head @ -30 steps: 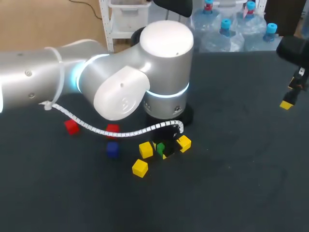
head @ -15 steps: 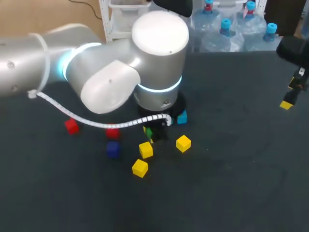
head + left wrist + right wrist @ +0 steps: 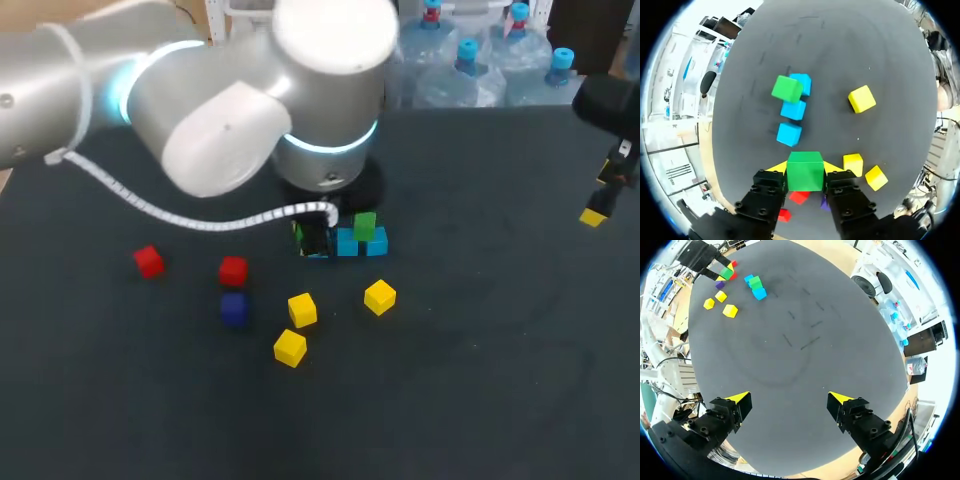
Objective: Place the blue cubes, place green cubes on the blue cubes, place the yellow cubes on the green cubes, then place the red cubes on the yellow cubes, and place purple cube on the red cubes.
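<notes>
My left gripper (image 3: 804,168) is shut on a green cube (image 3: 805,172), just short of a row of three blue cubes (image 3: 789,134). The middle and far blue cubes together carry another green cube (image 3: 787,89). In the head view the left gripper (image 3: 312,238) hangs at the left end of that row (image 3: 347,243), and the stacked green cube (image 3: 365,225) sits toward its right end. Three yellow cubes (image 3: 302,309), two red cubes (image 3: 233,270) and a purple cube (image 3: 234,308) lie loose in front. My right gripper (image 3: 790,402) is open and empty, far off at the right (image 3: 598,208).
The left arm's big elbow (image 3: 290,100) hangs over the back middle of the dark table (image 3: 480,380). A white cable (image 3: 180,218) trails from it toward the gripper. A lone red cube (image 3: 149,261) lies at the left.
My left gripper has carried the green cube away from the yellow cubes, back toward the row of blue cubes. The right arm has kept still.
</notes>
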You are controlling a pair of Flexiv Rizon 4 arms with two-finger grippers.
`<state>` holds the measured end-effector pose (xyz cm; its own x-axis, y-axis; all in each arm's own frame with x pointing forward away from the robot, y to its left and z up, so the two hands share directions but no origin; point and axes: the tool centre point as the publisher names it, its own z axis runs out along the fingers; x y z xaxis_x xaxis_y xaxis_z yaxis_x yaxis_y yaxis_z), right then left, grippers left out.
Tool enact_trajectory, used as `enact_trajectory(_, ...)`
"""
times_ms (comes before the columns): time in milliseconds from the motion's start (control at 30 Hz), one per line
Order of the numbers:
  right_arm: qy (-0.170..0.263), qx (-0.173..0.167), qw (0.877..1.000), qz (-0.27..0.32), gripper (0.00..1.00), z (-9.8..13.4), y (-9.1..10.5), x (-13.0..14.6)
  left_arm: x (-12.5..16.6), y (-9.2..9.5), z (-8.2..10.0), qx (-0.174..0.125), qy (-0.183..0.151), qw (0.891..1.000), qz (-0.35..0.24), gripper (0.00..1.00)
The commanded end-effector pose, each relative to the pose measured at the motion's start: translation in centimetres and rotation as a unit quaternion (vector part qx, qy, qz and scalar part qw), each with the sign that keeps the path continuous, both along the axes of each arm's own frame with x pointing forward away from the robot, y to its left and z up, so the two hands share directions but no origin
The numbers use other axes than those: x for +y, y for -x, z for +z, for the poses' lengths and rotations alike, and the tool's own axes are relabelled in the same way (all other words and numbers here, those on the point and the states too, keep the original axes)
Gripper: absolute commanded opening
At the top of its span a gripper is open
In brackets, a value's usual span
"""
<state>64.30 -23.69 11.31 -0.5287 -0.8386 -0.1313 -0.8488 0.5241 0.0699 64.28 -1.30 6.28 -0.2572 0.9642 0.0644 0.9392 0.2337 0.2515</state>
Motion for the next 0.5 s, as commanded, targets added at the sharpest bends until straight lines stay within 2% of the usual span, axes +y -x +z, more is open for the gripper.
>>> enact_trajectory(33,-0.001,0.0,1.0,0.0,1.0,-0.1,-0.1,0.0,-1.0,-0.8,-0.1,0.009,-0.018,1.0,0.004,0.0)
enact_trajectory(267,-0.001,0.0,1.0,0.0,1.0,-0.1,-0.1,0.0,-1.0,-0.8,-0.1,0.009,-0.018,1.0,0.004,0.0)
enact_trajectory(300,-0.001,0.0,1.0,0.0,1.0,-0.1,-0.1,0.0,-0.7,-1.0,-0.2,0.016,-0.018,1.0,0.001,0.0)
enact_trajectory(500,-0.001,0.0,1.0,0.0,1.0,-0.1,-0.1,0.0,-1.0,-3.6,-0.6,0.026,-0.018,0.998,-0.052,0.0)
